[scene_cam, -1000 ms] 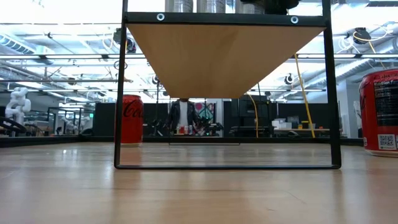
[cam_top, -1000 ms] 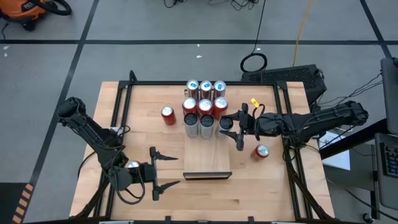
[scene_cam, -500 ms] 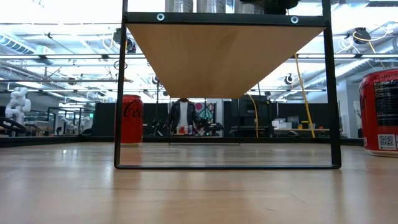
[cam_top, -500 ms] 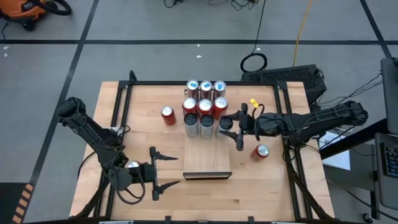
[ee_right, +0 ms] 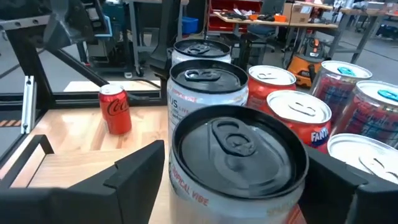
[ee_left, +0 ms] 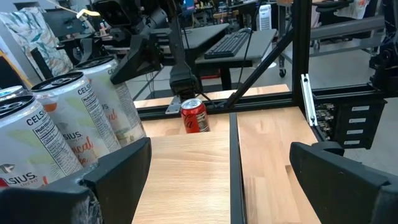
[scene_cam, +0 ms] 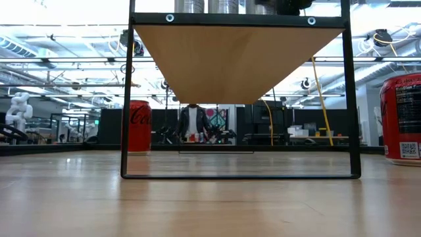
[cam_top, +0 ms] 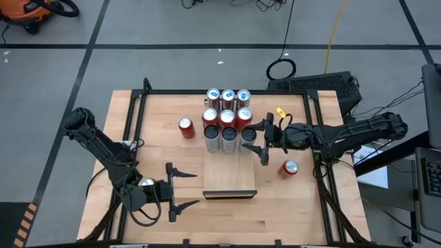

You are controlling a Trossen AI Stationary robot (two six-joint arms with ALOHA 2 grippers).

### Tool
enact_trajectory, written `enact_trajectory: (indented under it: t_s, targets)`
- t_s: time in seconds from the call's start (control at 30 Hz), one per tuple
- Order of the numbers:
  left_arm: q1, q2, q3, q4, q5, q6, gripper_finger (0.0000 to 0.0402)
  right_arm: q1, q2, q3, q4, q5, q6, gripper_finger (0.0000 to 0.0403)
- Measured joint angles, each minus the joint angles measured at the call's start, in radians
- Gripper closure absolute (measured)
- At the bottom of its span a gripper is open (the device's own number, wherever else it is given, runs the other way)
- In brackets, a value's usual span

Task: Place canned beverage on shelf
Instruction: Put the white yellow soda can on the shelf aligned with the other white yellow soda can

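The shelf (cam_top: pixel 230 176) is a pale wood panel on a black frame, and I see its underside in the low view (scene_cam: pixel 237 59). Several cans stand in rows on its far half. The nearest right one has a black top (cam_top: pixel 249 135) (ee_right: pixel 239 149). My right gripper (cam_top: pixel 262 142) is open at the shelf's right side. Its fingers (ee_right: pixel 134 174) stand on either side of that can, and I cannot see them touching it. My left gripper (cam_top: pixel 183 187) waits open and empty, left of the shelf's near end.
A red cola can (cam_top: pixel 186 127) (ee_right: pixel 115 109) stands on the tabletop left of the shelf. Another red can (cam_top: pixel 289 167) (ee_left: pixel 194 116) stands to its right, near my right arm. The shelf's near half is bare wood. A black frame (cam_top: pixel 138 103) runs along the table's edges.
My right gripper has edged a little toward the table's left, closer around the black-topped can. Its fingers stay apart.
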Motion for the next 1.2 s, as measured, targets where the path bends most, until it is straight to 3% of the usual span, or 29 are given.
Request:
enact_trajectory:
  t_s: [0.63, 0.97, 1.2]
  targets:
    - [0.000, 0.000, 0.000, -0.010, 0.000, -0.006, 0.0017, 0.013, -0.060, 0.000, 0.024, 0.002, 0.018, 0.0083]
    - [0.000, 0.000, 0.000, -0.045, 0.000, -0.046, 0.0017, 0.081, -0.186, 0.000, -0.247, 0.052, 0.142, 0.0089]
    - [0.000, 0.000, 0.000, -0.043, -0.001, -0.044, 0.0017, 0.130, -0.184, -0.002, -0.421, 0.114, 0.233, 0.0119]
